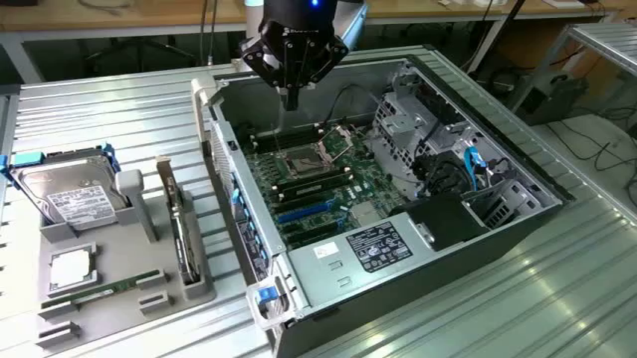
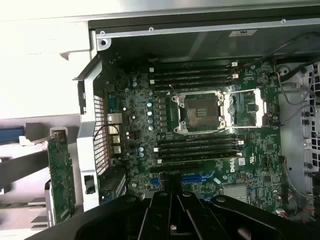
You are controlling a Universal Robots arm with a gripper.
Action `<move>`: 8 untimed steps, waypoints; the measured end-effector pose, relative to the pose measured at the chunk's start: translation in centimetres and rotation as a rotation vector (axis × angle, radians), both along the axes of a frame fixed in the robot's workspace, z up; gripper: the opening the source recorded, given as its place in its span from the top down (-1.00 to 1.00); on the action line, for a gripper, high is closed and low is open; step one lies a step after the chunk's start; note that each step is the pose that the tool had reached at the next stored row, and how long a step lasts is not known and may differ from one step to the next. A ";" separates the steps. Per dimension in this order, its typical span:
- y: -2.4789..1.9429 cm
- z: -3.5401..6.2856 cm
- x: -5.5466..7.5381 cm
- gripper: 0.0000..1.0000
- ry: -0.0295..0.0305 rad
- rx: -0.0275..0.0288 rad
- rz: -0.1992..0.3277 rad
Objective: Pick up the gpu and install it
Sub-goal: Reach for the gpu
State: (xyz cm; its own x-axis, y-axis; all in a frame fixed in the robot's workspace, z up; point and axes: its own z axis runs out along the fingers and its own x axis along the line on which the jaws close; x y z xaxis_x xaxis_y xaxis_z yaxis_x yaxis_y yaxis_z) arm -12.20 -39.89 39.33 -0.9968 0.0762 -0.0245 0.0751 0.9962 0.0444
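Note:
The gpu (image 1: pixel 179 231) stands on edge in a slot of the grey holder (image 1: pixel 124 257) at the exterior view's left, a thin dark card with a metal bracket end. The wrist view shows its circuit-board side (image 2: pixel 61 175) outside the case wall. My gripper (image 1: pixel 289 101) hangs above the back of the open computer case (image 1: pixel 478 246), well apart from the gpu. Its fingers are shut with nothing between them. In the wrist view the gripper (image 2: pixel 170 186) points down over the motherboard (image 2: pixel 200 125), near its blue expansion slots (image 2: pixel 192 176).
The grey holder also carries a hard drive (image 1: pixel 70 198), a processor chip (image 1: pixel 70 267) and a green memory stick (image 1: pixel 100 287). Inside the case are the empty processor socket (image 1: pixel 303 158), drive cages (image 1: pixel 418 130) and cables. The case's rear wall (image 1: pixel 224 171) stands between holder and motherboard.

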 end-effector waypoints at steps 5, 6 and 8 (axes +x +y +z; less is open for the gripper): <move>0.00 0.00 0.0 0.79 0.0000 0.0000 0.000; 0.00 0.00 0.0 0.79 0.0000 0.0000 0.000; 0.00 0.00 0.0 0.79 0.0000 0.0000 0.000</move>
